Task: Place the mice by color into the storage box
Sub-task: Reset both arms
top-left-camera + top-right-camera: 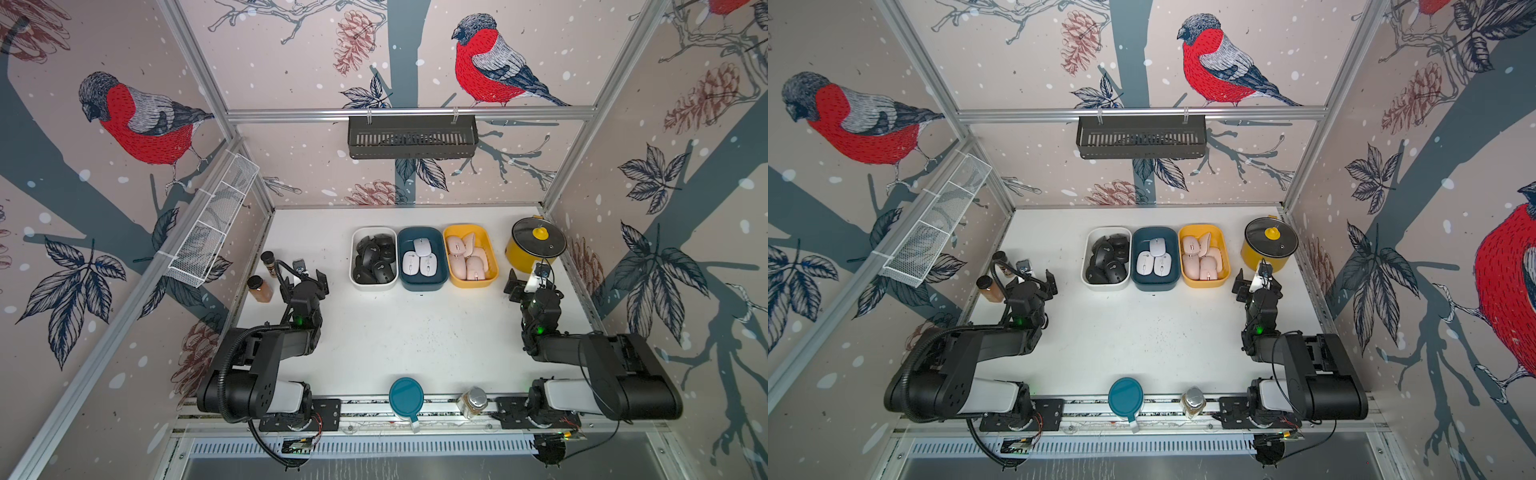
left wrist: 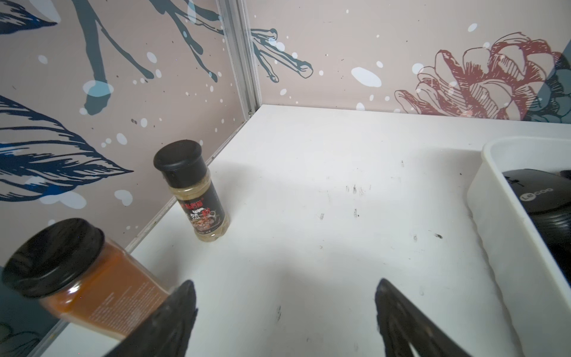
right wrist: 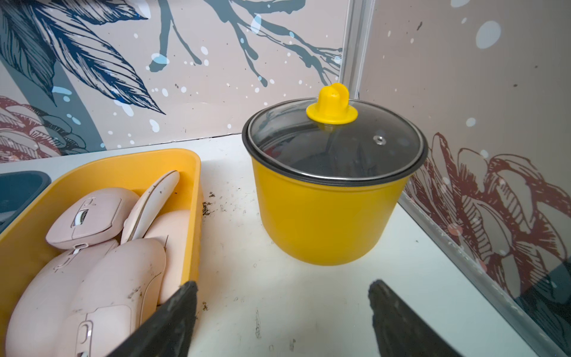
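Three storage boxes stand side by side at the back of the table. The white box (image 1: 352,257) holds several black mice (image 1: 374,259). Three white mice (image 1: 419,262) lie in the dark blue box (image 1: 422,286). Several pink mice (image 1: 467,257) fill the yellow box (image 1: 494,257). My left gripper (image 1: 305,282) hangs open and empty left of the white box (image 2: 494,216). In its wrist view the left gripper (image 2: 285,296) has only bare table between the jaws. My right gripper (image 1: 532,286) is open and empty right of the yellow box (image 3: 123,163). The right gripper (image 3: 282,296) sits over bare table beside the pink mice (image 3: 89,216).
Two spice jars (image 1: 269,262) (image 1: 259,289) stand by the left wall, close to my left gripper. A yellow pot with a glass lid (image 1: 534,249) sits just beyond my right gripper. A teal lidded cup (image 1: 406,397) and a glass jar (image 1: 472,401) stand at the front edge.
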Controlling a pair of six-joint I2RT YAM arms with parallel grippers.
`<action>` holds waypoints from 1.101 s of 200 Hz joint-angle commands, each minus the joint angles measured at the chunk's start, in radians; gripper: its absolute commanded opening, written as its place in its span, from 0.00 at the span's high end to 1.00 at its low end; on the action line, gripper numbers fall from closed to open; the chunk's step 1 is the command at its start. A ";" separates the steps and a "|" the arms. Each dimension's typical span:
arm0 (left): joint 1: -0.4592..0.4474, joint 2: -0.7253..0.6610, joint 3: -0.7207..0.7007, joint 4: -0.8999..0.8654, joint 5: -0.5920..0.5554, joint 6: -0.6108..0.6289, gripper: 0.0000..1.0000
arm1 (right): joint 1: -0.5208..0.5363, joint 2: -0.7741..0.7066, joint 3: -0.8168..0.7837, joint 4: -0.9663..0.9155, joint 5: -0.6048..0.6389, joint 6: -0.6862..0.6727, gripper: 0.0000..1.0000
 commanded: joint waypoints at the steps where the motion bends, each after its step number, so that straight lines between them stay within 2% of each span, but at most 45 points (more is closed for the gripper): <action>1: 0.016 0.055 -0.007 0.182 0.121 0.011 0.11 | -0.001 0.056 0.000 0.149 -0.049 -0.023 0.13; 21: 0.020 0.088 0.011 0.179 0.158 0.025 0.10 | 0.002 0.119 0.040 0.143 -0.074 -0.042 0.12; 38: 0.043 0.082 0.031 0.129 0.205 0.010 0.09 | -0.027 0.104 0.082 0.033 -0.108 -0.018 0.11; 59: 0.046 0.080 0.031 0.124 0.217 0.009 0.08 | -0.031 0.106 0.083 0.035 -0.113 -0.014 0.09; 76: 0.047 0.080 0.033 0.122 0.216 0.009 0.05 | -0.031 0.108 0.082 0.041 -0.114 -0.014 0.00; 85: 0.047 0.080 0.032 0.121 0.216 0.009 0.00 | -0.031 0.109 0.082 0.043 -0.113 -0.014 0.01; 220: 0.047 0.074 0.038 0.102 0.215 0.002 0.00 | -0.017 0.106 0.080 0.045 -0.085 -0.020 0.00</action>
